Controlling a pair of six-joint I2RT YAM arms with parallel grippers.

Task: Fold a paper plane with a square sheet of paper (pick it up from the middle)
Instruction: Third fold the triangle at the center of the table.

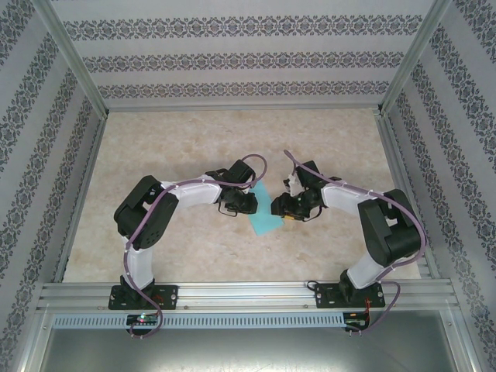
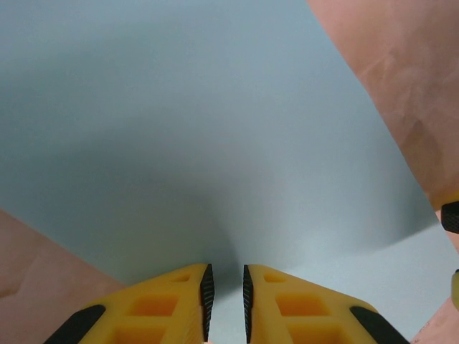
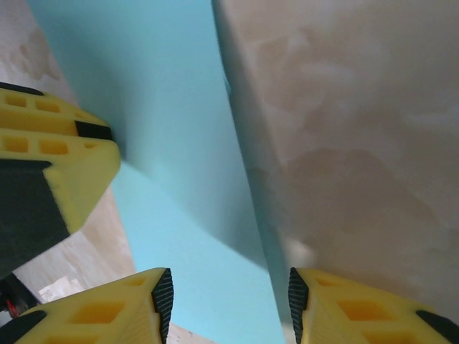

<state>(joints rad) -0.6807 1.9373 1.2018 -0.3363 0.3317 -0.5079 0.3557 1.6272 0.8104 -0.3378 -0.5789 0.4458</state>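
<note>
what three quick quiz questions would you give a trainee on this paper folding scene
1. True or false: the square sheet of paper lies at the far edge of the table.
2. Multiple choice: the fingers of the left gripper are A) yellow with black pads, B) bare silver metal, C) all white.
3. Short answer: whose jaws stand wider apart, the left gripper's or those of the right gripper?

Key: 1 false, it lies mid-table between the two grippers; 2 A; 3 the right gripper's.
</note>
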